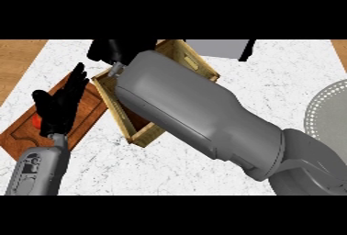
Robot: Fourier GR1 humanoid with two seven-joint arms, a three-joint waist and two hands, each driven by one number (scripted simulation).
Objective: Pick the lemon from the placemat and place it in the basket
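The wooden basket (pixel 109 97) lies at an angle in the middle of the counter. My right forearm (pixel 190 105) crosses over it and hides most of its inside. My right hand (pixel 112 49) shows as a dark shape just past the basket's far left corner, at the picture's upper edge. No lemon is visible; anything in that hand is hidden. The round grey placemat (pixel 330 114) with a dotted rim sits at the right edge, with nothing on the part that shows. My left hand (pixel 59 110) rests open at the left, fingers up.
A brown wooden board (pixel 86 117) lies under my left hand at the left, with a small red thing (pixel 36 121) on it. A grey box (pixel 215 47) stands at the back beyond the basket. White marble counter (pixel 163 170) shows in front.
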